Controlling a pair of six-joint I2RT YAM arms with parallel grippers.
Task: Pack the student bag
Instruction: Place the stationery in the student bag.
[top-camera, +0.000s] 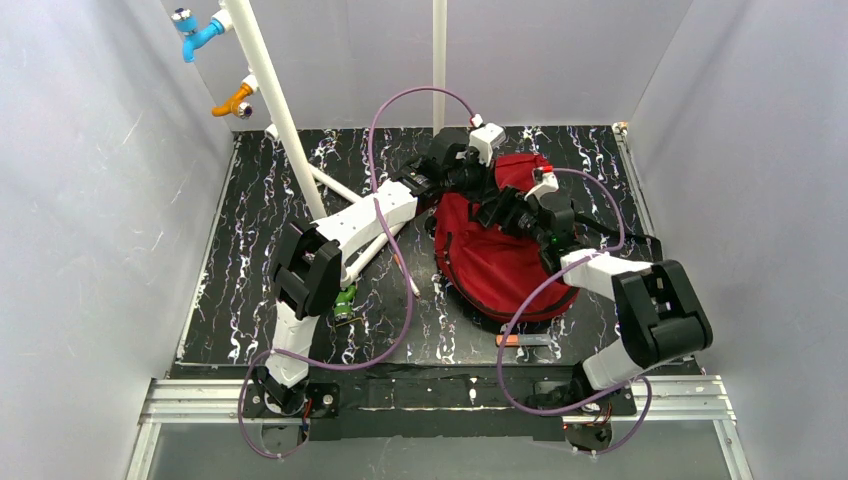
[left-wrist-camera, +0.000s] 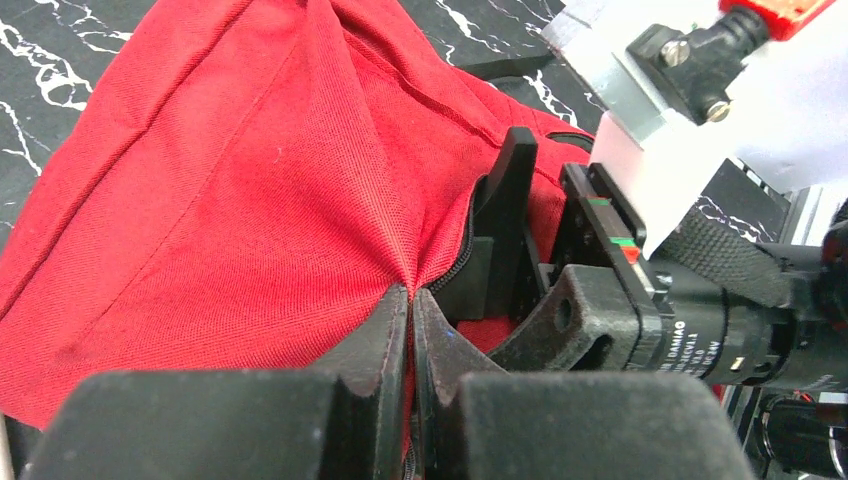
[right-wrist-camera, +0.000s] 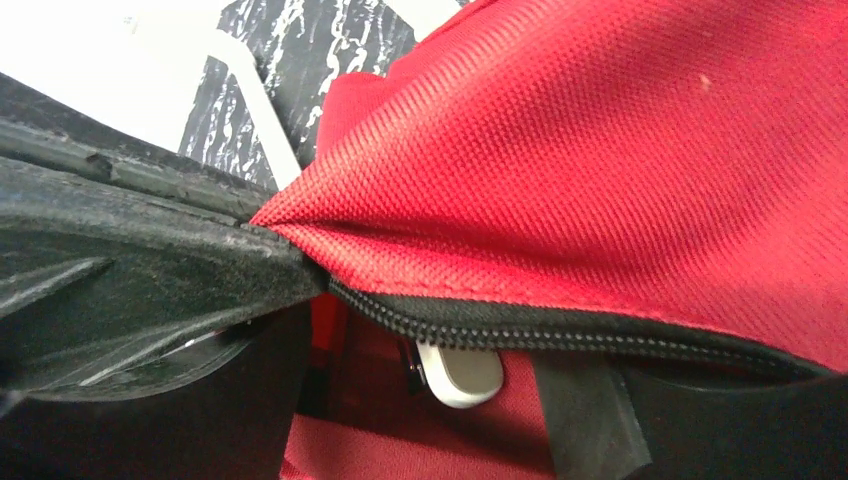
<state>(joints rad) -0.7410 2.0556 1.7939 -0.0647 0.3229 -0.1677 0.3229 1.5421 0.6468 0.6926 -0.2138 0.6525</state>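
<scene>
The student bag (top-camera: 495, 265) is a dark-red fabric backpack lying in the middle of the black marbled table. My left gripper (top-camera: 472, 180) is at its far end, shut on the red fabric (left-wrist-camera: 250, 180) right beside the black zip; the cloth is pinched at the jaws (left-wrist-camera: 411, 295) and pulled up. My right gripper (top-camera: 503, 213) reaches into the bag's mouth under that lifted edge (right-wrist-camera: 620, 150). Its fingers (right-wrist-camera: 590, 420) stand wide apart around the red lining, gripping nothing. A white rounded object (right-wrist-camera: 460, 372) lies inside the bag just below the zip, touched by neither finger.
An orange-and-grey pen (top-camera: 520, 340) lies on the table in front of the bag. A thin pink pen (top-camera: 405, 270) and a small green item (top-camera: 345, 300) lie by the left arm. A white pole frame (top-camera: 270, 90) leans at the back left.
</scene>
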